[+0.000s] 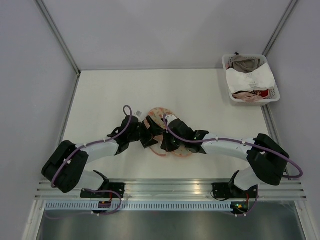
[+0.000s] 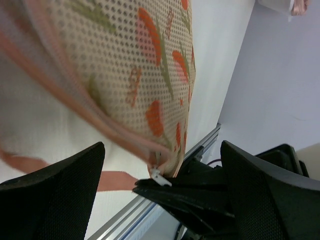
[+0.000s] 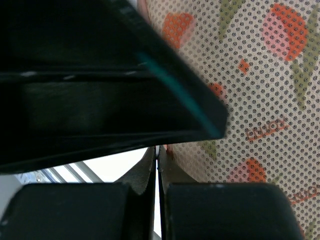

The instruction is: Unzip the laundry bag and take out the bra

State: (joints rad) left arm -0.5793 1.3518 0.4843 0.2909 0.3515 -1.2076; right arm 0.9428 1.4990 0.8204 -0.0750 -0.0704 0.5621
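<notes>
The laundry bag (image 1: 170, 131), a cream mesh pouch with orange and green print and pink zip edging, lies mid-table between both arms. In the left wrist view the laundry bag (image 2: 125, 75) hangs between my left gripper's (image 2: 162, 150) wide-open fingers (image 2: 55, 195). Its white zip pull (image 2: 158, 175) sits at the bag's lower corner, at the tip of my right gripper (image 2: 172, 192). In the right wrist view my right gripper (image 3: 157, 157) is closed on a thin piece at the pink edge of the laundry bag (image 3: 250, 90). In the top view my left gripper (image 1: 148, 134) and right gripper (image 1: 163, 142) meet at the bag. The bra is hidden.
A white slatted basket (image 1: 274, 96) stands at the back right, holding a white padded garment (image 1: 250, 77) and beige and pink garments. An aluminium rail (image 1: 165, 187) runs along the near edge. A loose pink strap (image 2: 112, 181) lies on the table under the bag.
</notes>
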